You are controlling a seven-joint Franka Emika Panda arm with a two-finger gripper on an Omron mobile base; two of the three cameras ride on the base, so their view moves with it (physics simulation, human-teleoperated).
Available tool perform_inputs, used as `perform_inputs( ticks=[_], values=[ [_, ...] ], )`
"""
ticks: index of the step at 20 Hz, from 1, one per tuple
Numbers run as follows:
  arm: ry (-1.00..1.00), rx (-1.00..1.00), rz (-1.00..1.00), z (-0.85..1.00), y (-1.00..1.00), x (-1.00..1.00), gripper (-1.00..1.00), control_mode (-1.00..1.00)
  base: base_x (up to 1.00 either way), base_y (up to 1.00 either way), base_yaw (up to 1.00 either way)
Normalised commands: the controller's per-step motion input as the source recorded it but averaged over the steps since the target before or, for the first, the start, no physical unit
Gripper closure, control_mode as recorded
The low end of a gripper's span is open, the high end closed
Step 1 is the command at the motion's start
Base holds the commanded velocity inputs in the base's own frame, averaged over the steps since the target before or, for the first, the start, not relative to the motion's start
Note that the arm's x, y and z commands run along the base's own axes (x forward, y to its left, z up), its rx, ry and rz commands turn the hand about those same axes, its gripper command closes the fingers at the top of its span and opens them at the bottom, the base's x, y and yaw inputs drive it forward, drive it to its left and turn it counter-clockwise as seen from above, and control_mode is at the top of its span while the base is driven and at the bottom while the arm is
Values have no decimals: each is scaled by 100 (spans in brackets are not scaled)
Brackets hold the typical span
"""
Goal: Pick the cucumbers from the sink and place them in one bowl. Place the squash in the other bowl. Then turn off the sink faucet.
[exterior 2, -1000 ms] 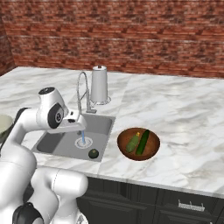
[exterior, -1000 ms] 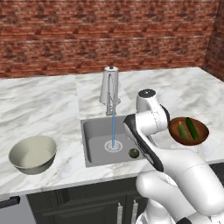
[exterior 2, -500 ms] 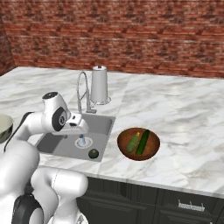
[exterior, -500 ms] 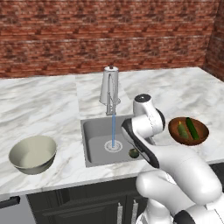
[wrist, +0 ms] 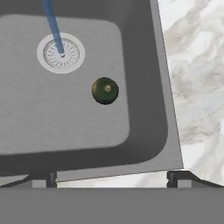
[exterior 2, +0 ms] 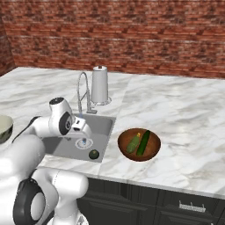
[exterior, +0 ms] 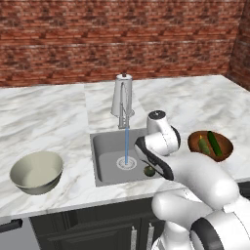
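Hovering our end effector (wrist: 109, 177) above the sink (wrist: 148, 127), fingers spread and empty, we should descend straight over the squash (wrist: 105, 90), which sits on the basin floor near the drain (wrist: 61, 53), then pinch across its round middle. Both cucumbers (exterior 2: 138, 143) already lie in the wooden bowl (exterior 2: 151, 154).
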Motion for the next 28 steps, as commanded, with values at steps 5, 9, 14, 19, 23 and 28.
perform_inputs(
  ticks=[5, 9, 14, 19, 23, 28],
  values=[
    [-1, 1, -5, -19, 0, 27, -100, -100, 0, 0, 0],
    [-1, 0, -5, -17, 0, 19, -100, -100, 0, 0, 0],
    [0, 0, -5, -19, -2, 11, -100, -100, 0, 0, 0],
    [0, 0, -2, -19, -6, 5, -100, -100, 0, 0, 0],
    [0, 0, -1, -23, -8, 1, -100, -100, 0, 0, 0],
    [0, 0, -1, -28, -1, 1, -100, -100, 0, 0, 0]
  ],
)
